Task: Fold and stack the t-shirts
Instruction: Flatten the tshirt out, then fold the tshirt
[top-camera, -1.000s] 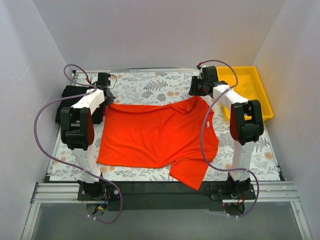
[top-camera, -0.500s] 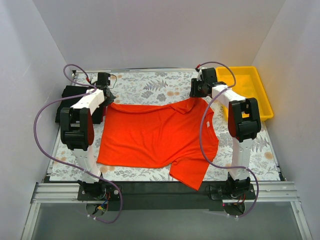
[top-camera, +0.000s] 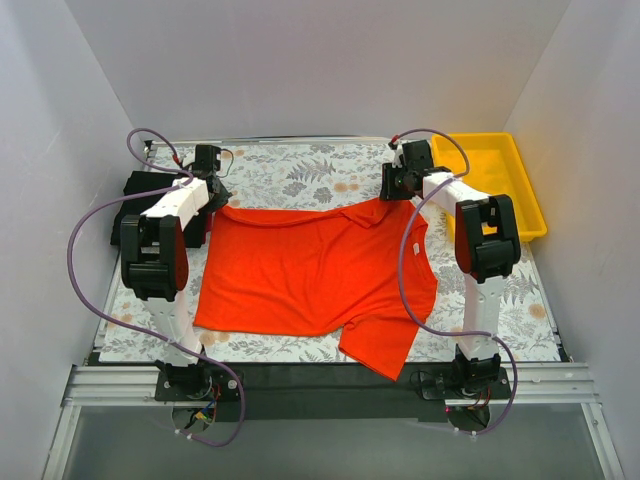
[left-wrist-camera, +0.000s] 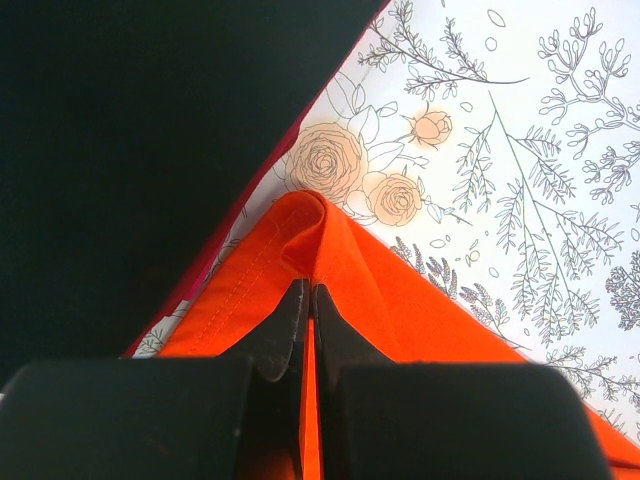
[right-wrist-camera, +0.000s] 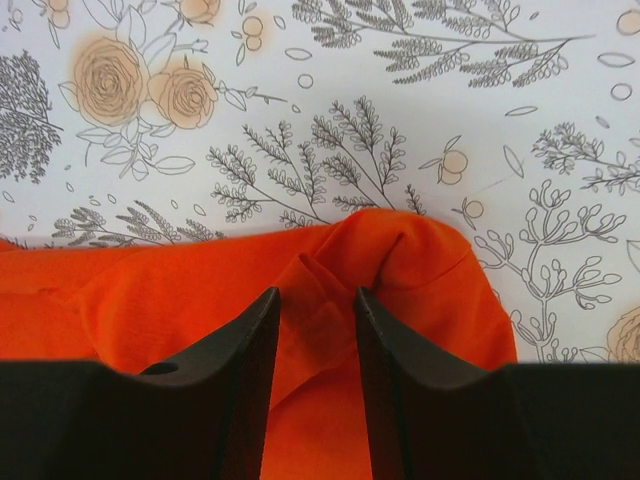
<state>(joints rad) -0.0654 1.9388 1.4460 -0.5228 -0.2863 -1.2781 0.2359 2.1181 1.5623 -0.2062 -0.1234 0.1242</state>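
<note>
Top external view: the orange t-shirt (top-camera: 310, 270), lying mid-table, is pinched tight at its 10 o'clock corner by the left gripper (left-wrist-camera: 306, 292) and straddled, jaws half-parted, at 2 o'clock by the right gripper (right-wrist-camera: 318, 295), presumably for flattening.

Yellow tray (top-camera: 500, 165), floral table cover (top-camera: 300, 175)

In the overhead view the left arm (top-camera: 175, 205) covers much of the folded black cloth shirt (top-camera: 128, 188), and the right arm (top-camera: 450, 190) hides the near left part of the yellow plastic tray (top-camera: 500, 165). From the left wrist the black shirt is a blurred mass cut off by the frame. The bright orange-red cloth t-shirt (left-wrist-camera: 400, 300) runs off the bottom of both wrist views. Whether the parted jaws of the right gripper (right-wrist-camera: 317, 300) touch the cloth ridge between them is unclear.
</note>
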